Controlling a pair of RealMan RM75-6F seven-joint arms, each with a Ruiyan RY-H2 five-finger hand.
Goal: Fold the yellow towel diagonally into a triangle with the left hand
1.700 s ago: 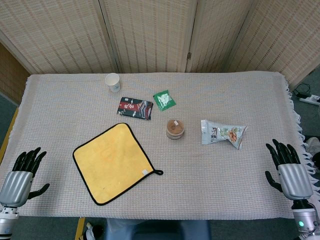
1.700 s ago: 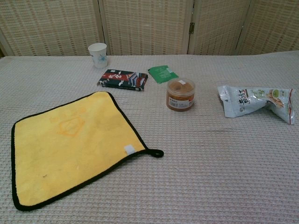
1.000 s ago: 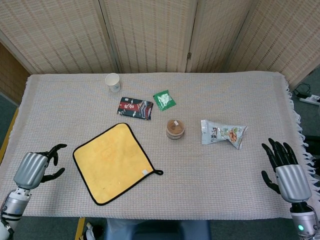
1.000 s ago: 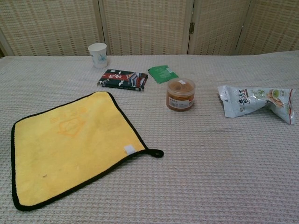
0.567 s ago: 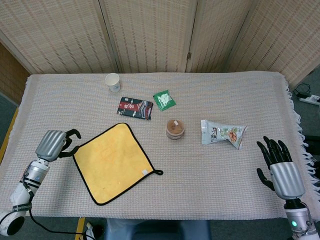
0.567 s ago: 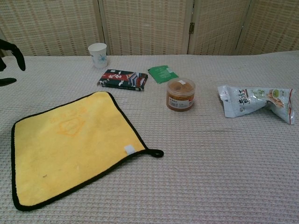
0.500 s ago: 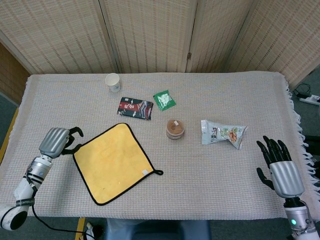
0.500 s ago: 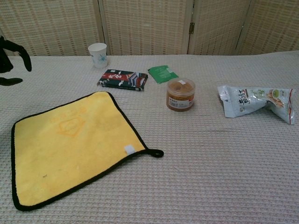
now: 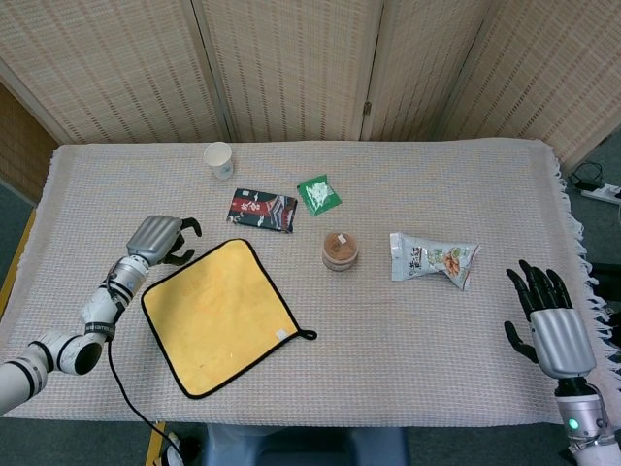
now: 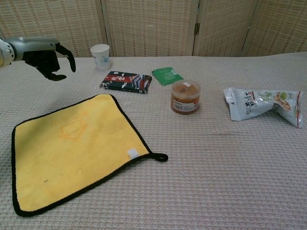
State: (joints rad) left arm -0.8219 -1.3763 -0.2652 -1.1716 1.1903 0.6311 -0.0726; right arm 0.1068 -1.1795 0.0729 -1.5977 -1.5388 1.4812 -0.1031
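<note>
From the head view, the yellow towel (image 9: 219, 315) lies flat and unfolded on the near-left part of the table (image 9: 437, 175), turned like a diamond, its black hanging loop pointing right. The left hand (image 9: 160, 240) hovers just beyond the towel's far-left edge, near the upper corner, with its dark fingers (image 9: 184, 229) curled downward and apart, holding nothing. The right hand (image 9: 545, 320) sits at the table's near-right edge, well apart from everything, fingers straight and spread, empty. Beyond the towel stand a white paper cup (image 9: 219, 159), a dark snack packet (image 9: 262, 210), a green sachet (image 9: 318, 193), a small round jar (image 9: 340, 250) and a silver snack bag (image 9: 433, 258). From the chest view, the towel (image 10: 74, 149) fills the near-left area, a small white tag showing near its right corner. The left hand (image 10: 45, 56) hangs above the cloth at the far left, clear of the towel's far edge, its fingers (image 10: 70, 59) hooked down with a gap to the thumb, gripping nothing. The cup (image 10: 100, 56), dark packet (image 10: 126, 82), green sachet (image 10: 167, 75), jar (image 10: 185, 96) and silver bag (image 10: 263, 105) sit across the far half. The right hand is outside this view.
</note>
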